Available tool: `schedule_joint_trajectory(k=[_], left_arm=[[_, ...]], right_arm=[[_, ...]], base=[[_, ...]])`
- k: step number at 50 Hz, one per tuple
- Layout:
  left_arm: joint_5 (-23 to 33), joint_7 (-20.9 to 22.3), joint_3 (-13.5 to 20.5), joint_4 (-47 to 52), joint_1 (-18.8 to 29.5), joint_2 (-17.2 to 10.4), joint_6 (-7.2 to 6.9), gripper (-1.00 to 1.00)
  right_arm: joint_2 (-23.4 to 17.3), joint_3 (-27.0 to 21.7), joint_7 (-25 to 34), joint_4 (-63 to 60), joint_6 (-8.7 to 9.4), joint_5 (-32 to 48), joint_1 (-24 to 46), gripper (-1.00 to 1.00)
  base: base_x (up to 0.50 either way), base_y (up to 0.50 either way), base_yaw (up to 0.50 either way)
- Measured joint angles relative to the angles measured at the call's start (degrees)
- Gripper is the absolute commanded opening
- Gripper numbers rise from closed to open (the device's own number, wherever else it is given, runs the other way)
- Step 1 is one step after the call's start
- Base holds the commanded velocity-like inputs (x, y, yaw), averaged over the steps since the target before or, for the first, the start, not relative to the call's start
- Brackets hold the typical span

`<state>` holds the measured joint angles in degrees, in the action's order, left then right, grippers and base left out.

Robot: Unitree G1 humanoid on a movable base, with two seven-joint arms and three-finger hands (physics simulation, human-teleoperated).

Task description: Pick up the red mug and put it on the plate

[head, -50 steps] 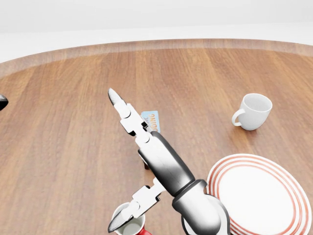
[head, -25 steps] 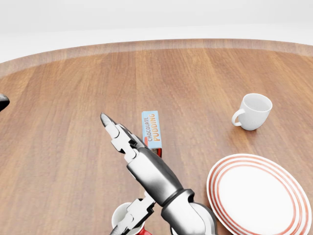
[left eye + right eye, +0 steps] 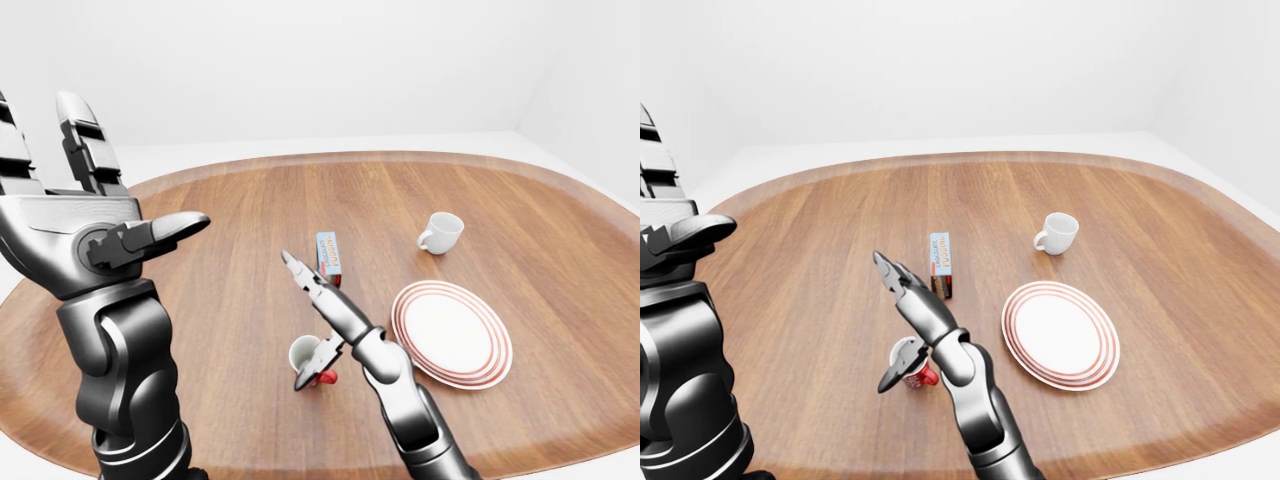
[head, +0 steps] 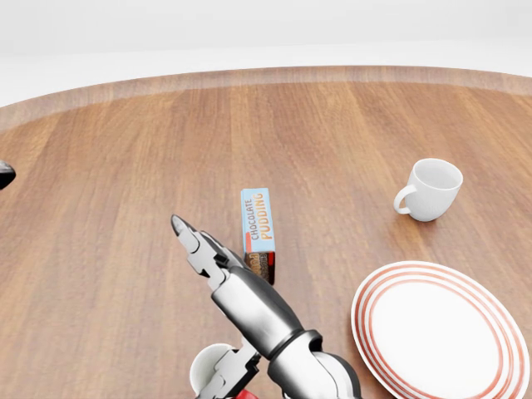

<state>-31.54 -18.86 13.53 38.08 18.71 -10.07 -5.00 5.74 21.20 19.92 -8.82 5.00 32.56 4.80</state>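
In the left-eye view our left hand [image 3: 95, 225] is raised high at the left, off the table [image 3: 220, 230], fingers spread wide and holding nothing. Our right hand [image 3: 318, 325] reaches over the table's middle, its fingers wide apart: the upper ones point up-left, the lower one hangs over the mug [image 3: 306, 357], whose red base shows under a white rim. The fingers stand about the mug without closing on it. The plate [image 3: 490, 345] lies just right of the arm, apart from the mug. The box [image 3: 328, 257] stands above the hand, and the white cup [image 3: 441, 232] sits well apart at the upper right. Bare wood runs wide to the left of the mug and along the table's top edge.

In the head view the mug [image 4: 208, 366] sits at the bottom edge, partly cut off and partly hidden by the lower finger. The plate [image 4: 374, 291] fills the lower right corner. Compared with a second ago, the right hand [image 4: 212, 320] has come down: more of the box's lower end now shows. Mug, plate and cup [image 4: 432, 189] have not moved.

The right-eye view shows the mug [image 3: 908, 358] near the table's bottom edge
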Motion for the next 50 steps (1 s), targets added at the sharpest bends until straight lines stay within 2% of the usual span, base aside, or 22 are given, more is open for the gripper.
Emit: schedule_joint_trajectory(k=[28, 50], left_arm=[[-0.1, -0.1, -0.2, 1.3, -0.3, 0.3, 0.00, 1.00], [-0.6, -0.4, -0.1, 2.2, -0.1, 0.1, 0.00, 1.00]], right_arm=[[0.6, 1.2, 3.0, 6.1, 0.00, 3.7, 1.0, 1.00], [2.0, -1.8, 4.1, 15.2, 0.00, 7.1, 5.3, 1.00]], base=[[0.00, 0.00, 0.00], [0.00, 0.00, 0.00]])
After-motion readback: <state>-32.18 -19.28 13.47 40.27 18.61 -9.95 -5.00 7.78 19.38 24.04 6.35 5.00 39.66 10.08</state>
